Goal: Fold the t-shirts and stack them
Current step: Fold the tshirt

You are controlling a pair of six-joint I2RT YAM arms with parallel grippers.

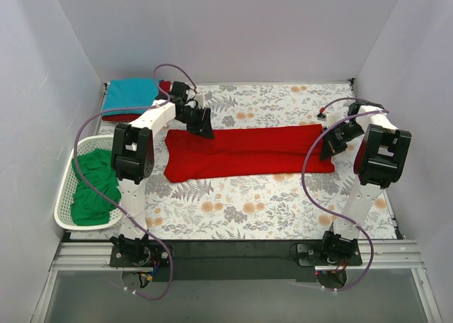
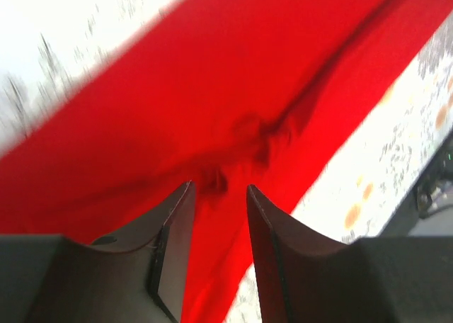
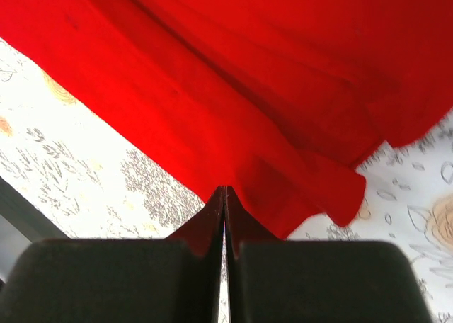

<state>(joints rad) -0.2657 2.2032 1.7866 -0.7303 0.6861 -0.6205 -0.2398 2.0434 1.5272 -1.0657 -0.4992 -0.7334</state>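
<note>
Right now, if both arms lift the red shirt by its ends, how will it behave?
Likely floppy: the red shirt lies in soft folds, so its middle should sag. Probably light, being thin cloth. The right gripper seems to pinch only an edge, so it might slip.

Plain pale grey walls (image 1: 233, 25) enclose a table (image 1: 248, 210) covered in floral cloth (ferns and orange blooms), evenly lit.

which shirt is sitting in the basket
The green shirt, bunched up in the white basket on the left. The bright red shirt lies spread out in the middle, and the teal shirt sits folded at the far left corner.
</note>
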